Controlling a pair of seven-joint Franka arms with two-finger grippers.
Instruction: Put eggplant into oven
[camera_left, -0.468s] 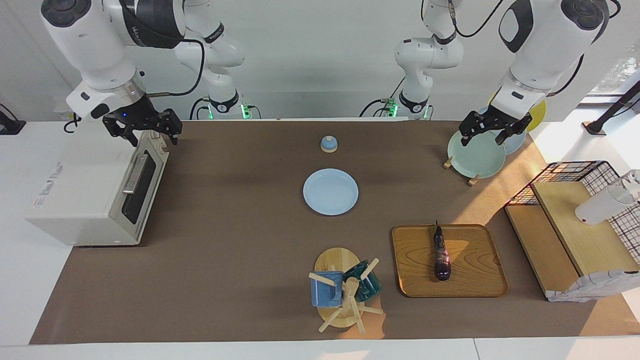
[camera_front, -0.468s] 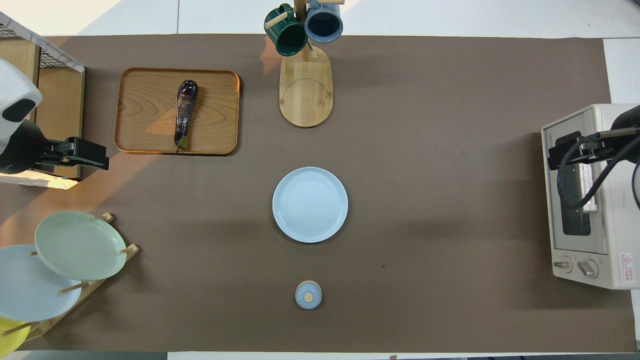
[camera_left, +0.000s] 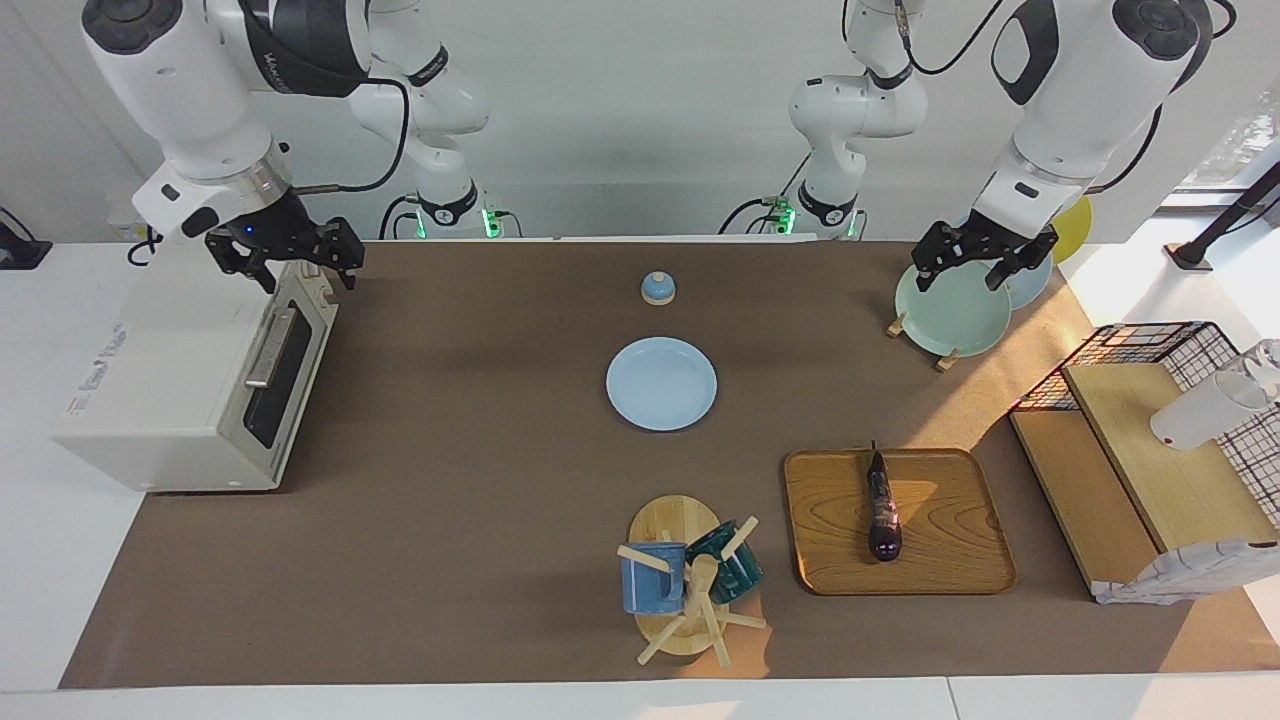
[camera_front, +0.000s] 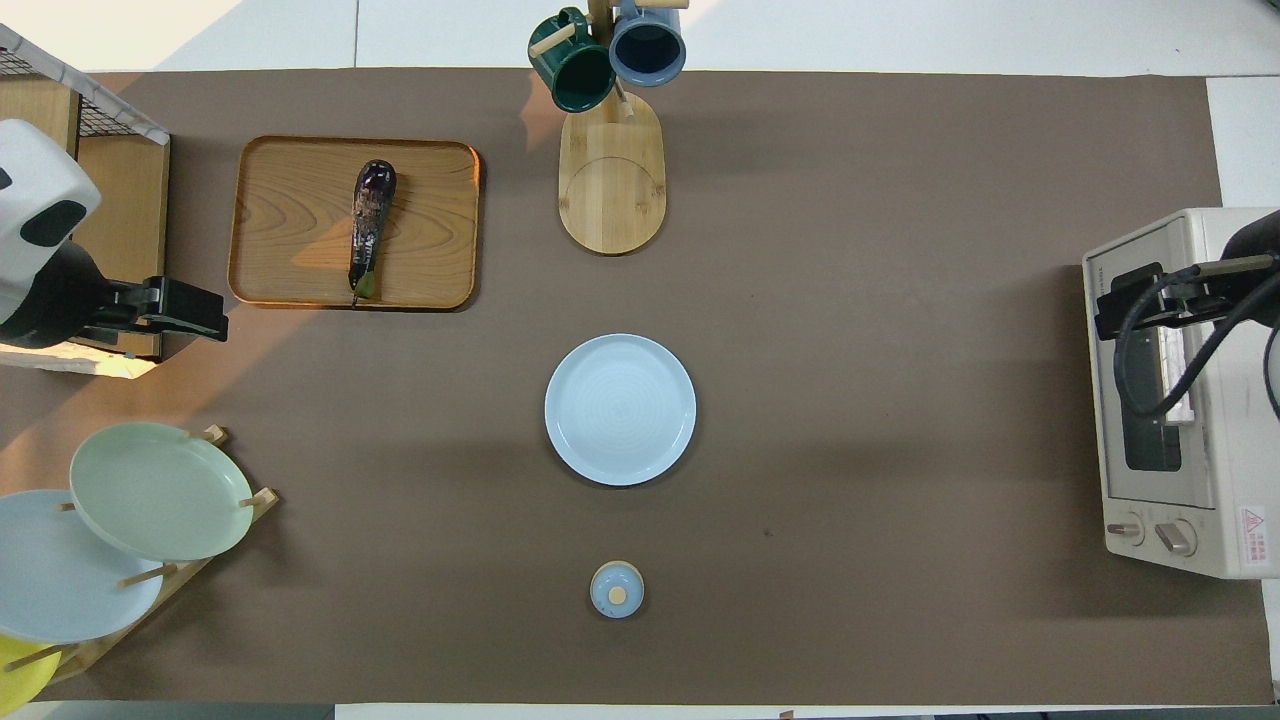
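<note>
The dark purple eggplant (camera_left: 882, 505) lies on a wooden tray (camera_left: 950, 545) toward the left arm's end of the table; it also shows in the overhead view (camera_front: 368, 225). The white oven (camera_left: 180, 385) stands at the right arm's end with its glass door shut; it also shows in the overhead view (camera_front: 1170, 400). My right gripper (camera_left: 305, 272) is open and empty in the air over the oven's top edge above the door. My left gripper (camera_left: 962, 278) is open and empty over the gap between the plate rack and the tray, well apart from the eggplant.
A light blue plate (camera_left: 661, 383) lies mid-table, with a small blue lidded knob (camera_left: 657, 288) nearer to the robots. A mug tree (camera_left: 690, 585) with two mugs stands beside the tray. A rack of plates (camera_left: 950, 310) and a wire-and-wood shelf (camera_left: 1150, 450) stand at the left arm's end.
My left gripper has shifted slightly over the gap between the plate rack and the tray. The right arm, the eggplant and the oven have not moved.
</note>
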